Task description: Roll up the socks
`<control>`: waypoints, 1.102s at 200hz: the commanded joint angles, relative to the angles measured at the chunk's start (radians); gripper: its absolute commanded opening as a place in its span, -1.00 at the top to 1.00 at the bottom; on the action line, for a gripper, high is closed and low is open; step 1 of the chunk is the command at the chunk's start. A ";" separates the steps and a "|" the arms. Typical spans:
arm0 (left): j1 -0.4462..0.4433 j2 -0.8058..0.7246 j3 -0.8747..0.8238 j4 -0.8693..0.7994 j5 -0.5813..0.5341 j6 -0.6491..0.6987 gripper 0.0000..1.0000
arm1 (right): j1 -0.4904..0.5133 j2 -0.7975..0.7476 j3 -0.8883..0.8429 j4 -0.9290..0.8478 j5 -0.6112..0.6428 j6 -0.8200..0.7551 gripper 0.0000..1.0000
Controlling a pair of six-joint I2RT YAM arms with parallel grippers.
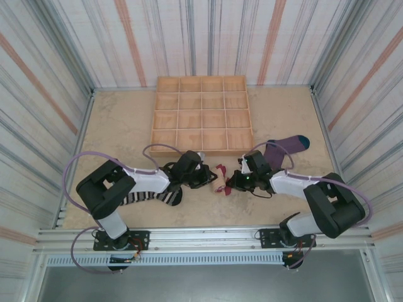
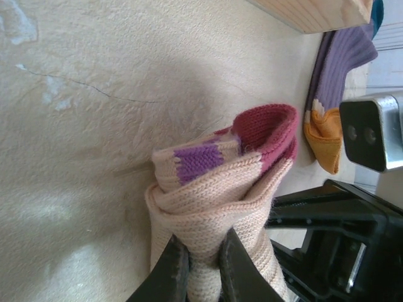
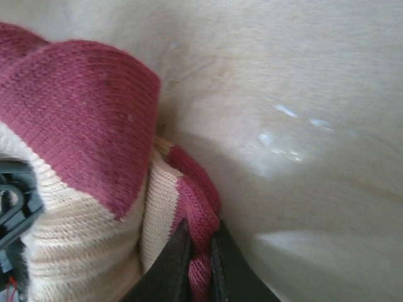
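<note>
You have the tan sock (image 2: 208, 195) bunched on the table (image 1: 126, 126), near the tray's (image 1: 201, 151) front edge. Your left gripper (image 2: 200, 261) is clamped on its tan fold and your right gripper (image 3: 200, 251) on its red edge.

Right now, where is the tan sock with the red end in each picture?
Top external: the tan sock sits between the left end effector and the right end effector.
Left wrist: tan sock in the centre, bunched, pinched from below.
Right wrist: tan sock on the left, pinched from below.
Shared landmark: the purple sock, right of it from above, upper right in the left wrist view.
</note>
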 commanded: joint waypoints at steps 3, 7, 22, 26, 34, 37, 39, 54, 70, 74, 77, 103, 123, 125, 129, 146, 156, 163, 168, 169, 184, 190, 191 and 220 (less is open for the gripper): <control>0.008 0.007 -0.013 0.062 0.049 0.031 1.00 | -0.006 0.059 -0.019 0.039 0.018 0.019 0.97; 0.008 0.008 -0.014 0.064 0.054 0.033 1.00 | -0.007 0.063 -0.017 0.041 0.021 0.018 0.99; 0.008 0.005 -0.019 0.082 0.066 0.034 1.00 | -0.016 0.083 0.004 0.043 0.032 0.010 1.00; 0.008 0.005 -0.023 0.087 0.069 0.032 1.00 | -0.017 0.087 0.010 0.044 0.036 0.008 1.00; 0.008 0.005 -0.036 0.115 0.070 0.026 1.00 | -0.021 0.096 0.021 0.048 0.043 0.005 1.00; 0.007 0.004 -0.042 0.125 0.069 0.023 1.00 | -0.023 0.102 0.027 0.048 0.044 0.003 1.00; 0.007 0.003 -0.045 0.129 0.068 0.021 1.00 | -0.023 0.102 0.029 0.048 0.043 0.003 1.00; 0.007 -0.002 -0.058 0.118 0.047 0.012 1.00 | -0.026 0.121 0.052 0.052 0.038 -0.001 1.00; 0.007 -0.012 -0.073 0.102 0.021 0.009 1.00 | -0.027 0.130 0.059 0.052 0.051 -0.001 1.00; 0.007 -0.014 -0.078 0.101 0.016 0.008 1.00 | -0.029 0.130 0.059 0.053 0.056 -0.002 1.00; 0.007 -0.016 -0.081 0.098 0.010 0.007 1.00 | -0.029 0.128 0.059 0.053 0.059 -0.002 1.00; 0.007 -0.035 -0.086 0.023 -0.040 -0.003 1.00 | -0.034 0.116 0.046 0.066 0.079 -0.001 1.00; 0.007 -0.057 -0.065 -0.092 -0.084 0.005 1.00 | -0.033 0.086 0.026 0.080 0.082 -0.001 1.00; 0.007 -0.059 -0.062 -0.103 -0.086 0.006 1.00 | -0.033 0.080 0.023 0.082 0.081 -0.002 1.00; 0.007 -0.064 -0.056 -0.122 -0.092 0.009 1.00 | -0.034 0.070 0.018 0.082 0.082 -0.003 1.00; 0.001 -0.079 -0.028 -0.207 -0.124 0.015 1.00 | -0.033 0.037 0.016 0.071 0.070 -0.026 0.79; -0.003 -0.086 -0.013 -0.245 -0.144 0.014 1.00 | -0.026 0.014 0.022 0.056 0.064 -0.045 0.54; -0.007 -0.088 -0.003 -0.273 -0.155 0.010 1.00 | -0.015 -0.007 0.025 0.041 0.076 -0.058 0.43; -0.008 -0.090 0.007 -0.295 -0.163 0.005 1.00 | -0.004 -0.027 0.029 0.022 0.090 -0.067 0.35; -0.009 -0.090 0.009 -0.302 -0.165 0.003 1.00 | 0.000 -0.032 0.030 0.019 0.093 -0.069 0.33; -0.015 -0.094 0.027 -0.351 -0.185 -0.021 1.00 | 0.052 -0.097 0.051 -0.055 0.171 -0.104 0.05; -0.018 -0.097 0.033 -0.369 -0.192 -0.030 1.00 | 0.078 -0.122 0.060 -0.081 0.206 -0.117 -0.04; -0.018 -0.097 0.034 -0.371 -0.194 -0.031 1.00 | 0.083 -0.126 0.061 -0.084 0.214 -0.119 -0.05; -0.037 -0.100 0.066 -0.439 -0.234 -0.066 1.00 | 0.223 -0.227 0.066 -0.128 0.377 -0.123 -0.21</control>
